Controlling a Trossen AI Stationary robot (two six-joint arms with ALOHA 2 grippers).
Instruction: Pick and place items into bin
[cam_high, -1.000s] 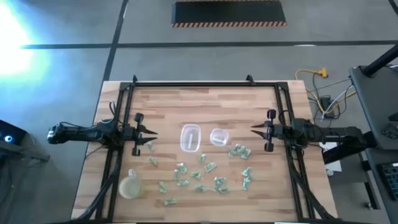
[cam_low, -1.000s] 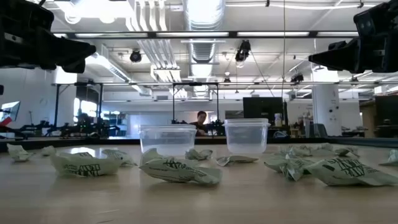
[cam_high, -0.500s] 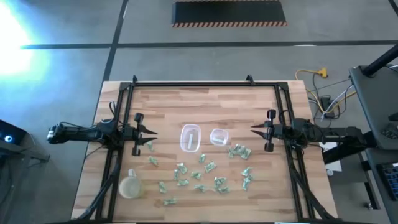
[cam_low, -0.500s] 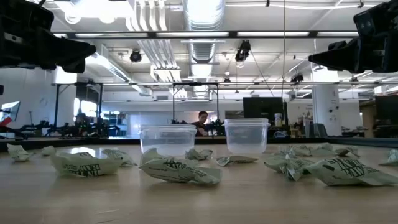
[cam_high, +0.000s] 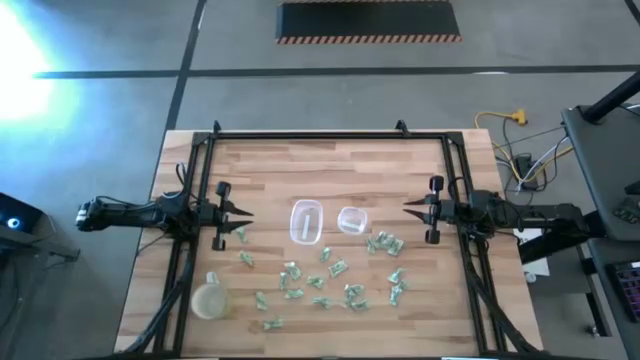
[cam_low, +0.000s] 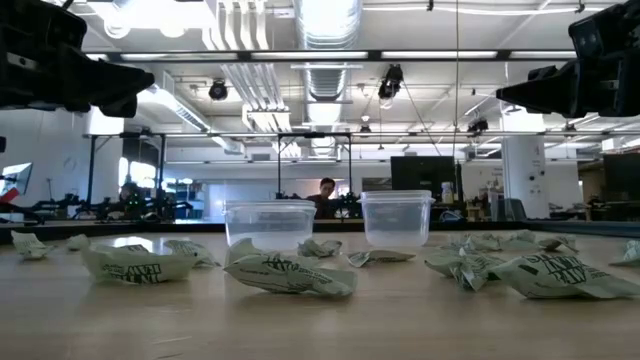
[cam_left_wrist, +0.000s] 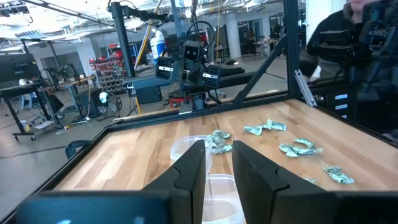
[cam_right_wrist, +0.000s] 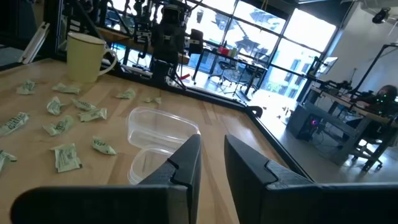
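Observation:
Many small pale-green and white crinkly wrapped items (cam_high: 322, 281) lie scattered over the near half of the wooden table, close up in the low view (cam_low: 290, 273). Two clear containers stand at mid-table: a larger oval one (cam_high: 307, 221) and a smaller one (cam_high: 351, 220). My left gripper (cam_high: 247, 213) hovers above the table's left side, pointing toward the containers, fingers a narrow gap apart (cam_left_wrist: 219, 147). My right gripper (cam_high: 406, 208) hovers at the right side, mirrored, also with a narrow gap (cam_right_wrist: 212, 140). Neither holds anything.
A pale yellow cup (cam_high: 209, 297) stands near the table's near-left corner. A black metal frame (cam_high: 310, 134) runs round the table edges. The far half of the wooden table (cam_high: 320, 165) is bare. A person (cam_low: 325, 193) shows far back in the room.

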